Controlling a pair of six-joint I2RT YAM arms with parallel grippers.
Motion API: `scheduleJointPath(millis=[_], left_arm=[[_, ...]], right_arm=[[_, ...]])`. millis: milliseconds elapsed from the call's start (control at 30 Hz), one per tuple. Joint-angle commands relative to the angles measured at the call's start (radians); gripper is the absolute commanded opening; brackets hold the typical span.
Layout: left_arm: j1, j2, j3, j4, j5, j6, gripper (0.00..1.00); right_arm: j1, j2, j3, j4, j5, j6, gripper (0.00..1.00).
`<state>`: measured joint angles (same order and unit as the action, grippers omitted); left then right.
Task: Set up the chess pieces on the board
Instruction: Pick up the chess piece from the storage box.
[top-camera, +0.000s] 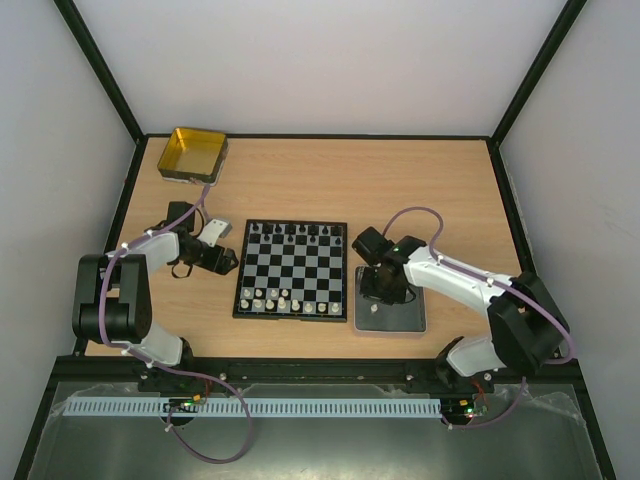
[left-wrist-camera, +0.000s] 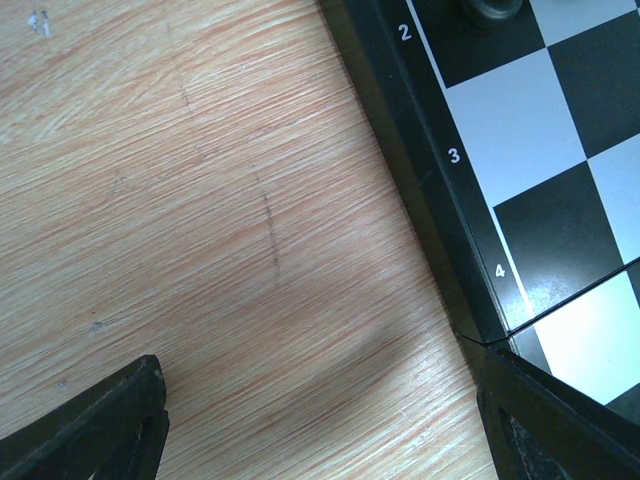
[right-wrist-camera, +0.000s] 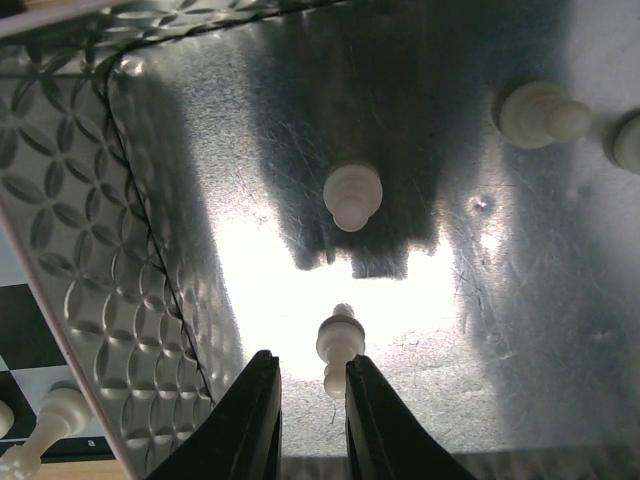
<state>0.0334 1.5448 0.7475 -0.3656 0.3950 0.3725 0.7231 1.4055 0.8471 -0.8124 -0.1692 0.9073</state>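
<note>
We see our right end effector (right-wrist-camera: 310, 368) at the frame's bottom, open above a white piece (right-wrist-camera: 338, 342) inside the tray (right-wrist-camera: 90, 200), right of the board (top-camera: 292, 270). The left end effector (left-wrist-camera: 320, 390) gapes wide over the surface (left-wrist-camera: 200, 200), beside the board's left edge.

Board (top-camera: 292, 268) mid-table, tray (top-camera: 405, 320) with chess pieces (right-wrist-camera: 350, 195) just right of it, tin (top-camera: 190, 178) at far-left corner.

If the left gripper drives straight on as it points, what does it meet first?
Probably the light wooden tabletop beside the black-and-white chequered chessboard. The left gripper is open, and one of its fingers overlaps the board's dark border, so that might catch first; depth is unclear.
</note>
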Motion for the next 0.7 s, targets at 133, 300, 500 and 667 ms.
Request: scheduleJointPath(millis=[133, 300, 500, 667], left_arm=[[0.002, 0.015, 0.010, -0.034, 0.018, 0.008, 0.84], [0.002, 0.010, 0.008, -0.032, 0.018, 0.008, 0.84], [0.003, 0.009, 0.007, -0.032, 0.017, 0.008, 0.85], [0.003, 0.007, 0.008, -0.033, 0.019, 0.008, 0.84]], right_arm=[[-0.018, 0.030, -0.005, -0.028, -0.080, -0.040, 0.18], [-0.022, 0.047, -0.017, -0.018, -0.092, -0.052, 0.18], [-0.030, 0.054, -0.032, -0.018, -0.081, -0.065, 0.18], [-0.033, 0.055, -0.042, -0.009, -0.080, -0.068, 0.17]])
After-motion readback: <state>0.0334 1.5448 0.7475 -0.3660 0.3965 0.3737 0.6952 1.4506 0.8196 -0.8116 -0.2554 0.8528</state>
